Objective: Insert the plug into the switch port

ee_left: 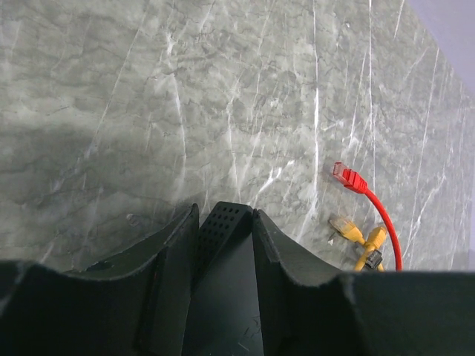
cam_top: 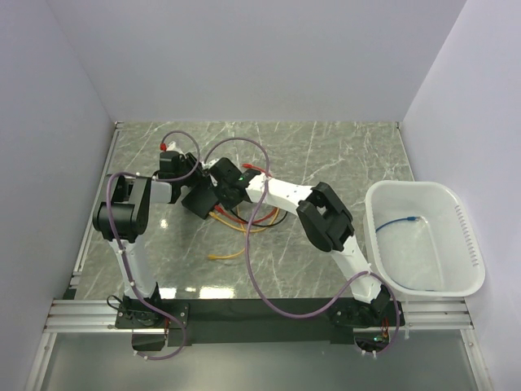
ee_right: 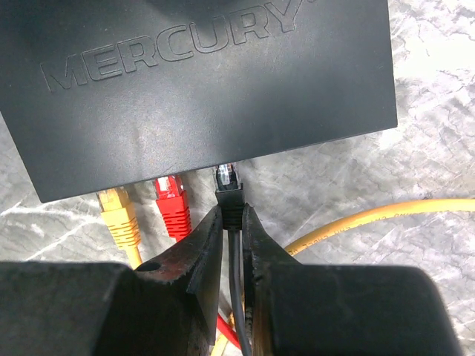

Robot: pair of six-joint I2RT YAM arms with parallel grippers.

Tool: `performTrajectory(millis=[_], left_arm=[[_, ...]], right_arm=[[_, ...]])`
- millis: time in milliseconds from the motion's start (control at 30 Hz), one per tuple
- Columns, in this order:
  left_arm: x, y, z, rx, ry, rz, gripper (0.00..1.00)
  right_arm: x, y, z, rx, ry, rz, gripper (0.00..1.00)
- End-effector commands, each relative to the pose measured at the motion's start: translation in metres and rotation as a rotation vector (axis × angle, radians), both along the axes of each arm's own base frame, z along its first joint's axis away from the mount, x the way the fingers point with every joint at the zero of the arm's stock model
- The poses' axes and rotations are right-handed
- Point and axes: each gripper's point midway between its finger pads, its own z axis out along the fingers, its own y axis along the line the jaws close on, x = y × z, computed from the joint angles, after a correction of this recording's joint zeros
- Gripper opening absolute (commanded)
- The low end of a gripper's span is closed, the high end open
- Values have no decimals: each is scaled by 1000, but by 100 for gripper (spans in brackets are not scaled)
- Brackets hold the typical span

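Observation:
The switch (ee_right: 200, 81) is a flat matte-black box marked MERCURY. My left gripper (ee_left: 225, 211) is shut on one end of it (ee_left: 223, 252) and holds it at the table's left middle (cam_top: 198, 198). A yellow plug (ee_right: 117, 215) and a red plug (ee_right: 172, 204) sit in ports along its near edge. My right gripper (ee_right: 231, 215) is shut on a black plug (ee_right: 230, 189). The plug's clear tip touches the port edge right of the red plug and still shows. In the top view the right gripper (cam_top: 229, 181) is against the switch, beside the left gripper (cam_top: 187, 171).
Loose red and yellow cables (cam_top: 244, 220) lie under and in front of the switch. A free red plug (ee_left: 349, 176) and yellow plugs (ee_left: 345, 228) lie on the marble. A yellow cable (ee_right: 371, 219) runs to the right. A white bin (cam_top: 468, 244) with a blue cable (cam_top: 404, 221) stands at right.

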Motion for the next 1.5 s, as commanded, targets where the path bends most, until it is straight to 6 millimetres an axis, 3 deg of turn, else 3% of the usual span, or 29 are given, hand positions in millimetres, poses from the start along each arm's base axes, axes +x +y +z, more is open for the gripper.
performTrajectory(millis=[0,200,700,833,1167,1333,1400,1467], left_arm=[[-49,-28,-51,-30,212,-116,41],[-59,-34,-55,-35,212,-134,40],[-84,-42,-62,-15,217,-152,40],[-89,-50,-61,-1,213,-170,39],[-101,-71,-61,6,209,-221,39],[-102,-74,-62,10,214,-230,39],[-101,-74,-62,16,213,-226,39],[-99,-74,-60,20,212,-224,39]], right_arm=[[51,31,100,253,-244,-59,0],[58,38,101,254,-266,-48,0],[66,48,144,304,-380,24,0],[64,52,165,349,-431,65,0],[72,68,192,455,-500,67,0],[72,80,183,449,-469,88,0],[68,79,185,451,-466,90,0],[61,74,173,439,-453,93,0]])
